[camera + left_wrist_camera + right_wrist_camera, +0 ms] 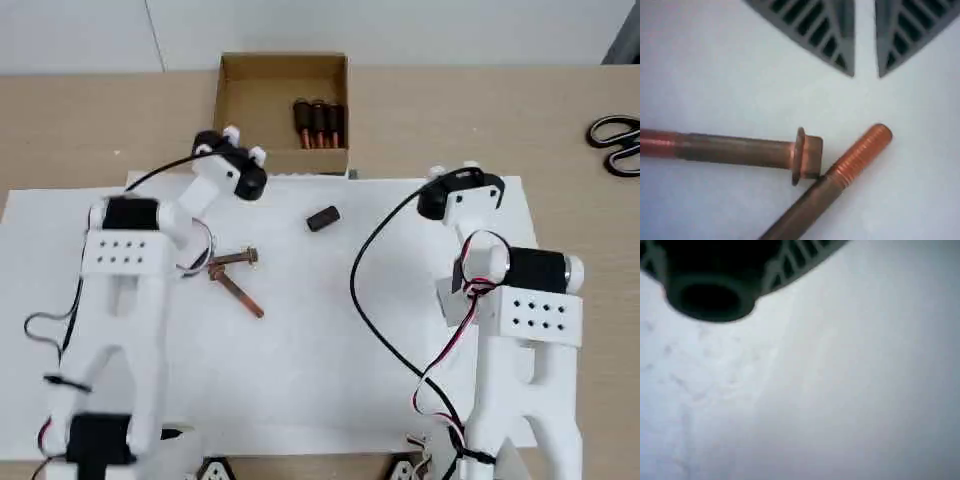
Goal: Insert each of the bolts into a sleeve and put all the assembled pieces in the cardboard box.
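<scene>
Hovering near the brown cardboard box (221, 110), the left gripper (865, 75) is released over two copper bolts (735, 149); the right gripper (460, 192) is clenched on a black sleeve (710, 300).

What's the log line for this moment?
left tool open by two bolts; right tool holds sleeve; loose sleeve on sheet; three assemblies boxed

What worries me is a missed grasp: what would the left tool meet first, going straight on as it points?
Probably the threaded end of one bolt, lying just ahead of the open left tool; depth is unclear.
</scene>
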